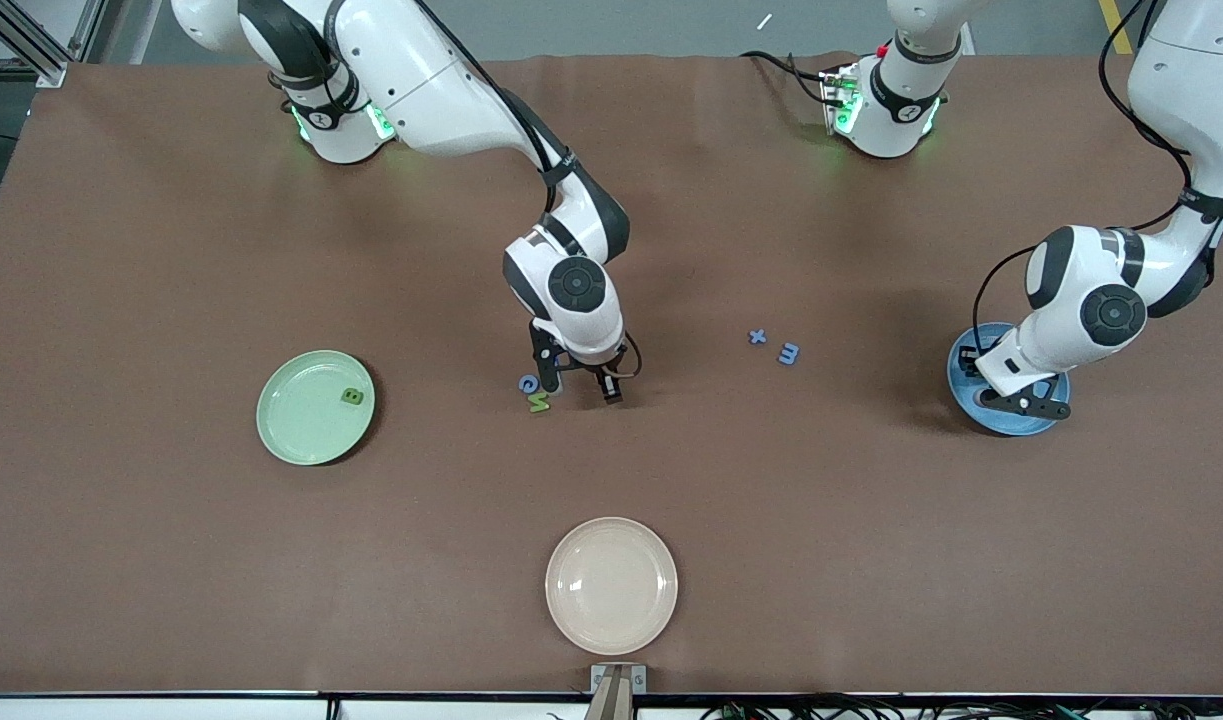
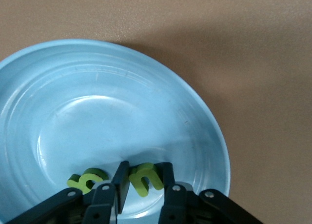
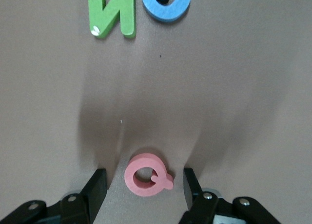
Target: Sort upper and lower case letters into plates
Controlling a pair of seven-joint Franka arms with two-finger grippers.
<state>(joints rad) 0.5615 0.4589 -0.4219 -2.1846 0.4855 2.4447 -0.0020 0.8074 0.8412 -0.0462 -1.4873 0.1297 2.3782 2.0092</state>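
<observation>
My left gripper (image 1: 1021,400) is low inside the bright blue plate (image 1: 1011,428), opening to let go of a small green n (image 2: 146,179). A second small green letter (image 2: 87,180) lies in that plate (image 2: 146,77) beside it. My right gripper (image 1: 580,388) is down at the table's middle, open, its fingers (image 3: 97,185) on either side of a pinkish-red Q (image 3: 146,175) that lies flat on the cloth. A green N (image 1: 539,403) and a blue letter (image 1: 528,382) lie just beside it toward the right arm's end. The pale green plate (image 1: 301,440) holds a green B (image 1: 352,396).
A blue x (image 1: 758,337) and a blue m (image 1: 788,353) lie on the brown cloth between the two grippers. A cream-beige plate (image 1: 611,585) sits nearest the front camera, at the middle. In the right wrist view the N (image 3: 112,11) and blue letter (image 3: 167,4) lie apart from the Q.
</observation>
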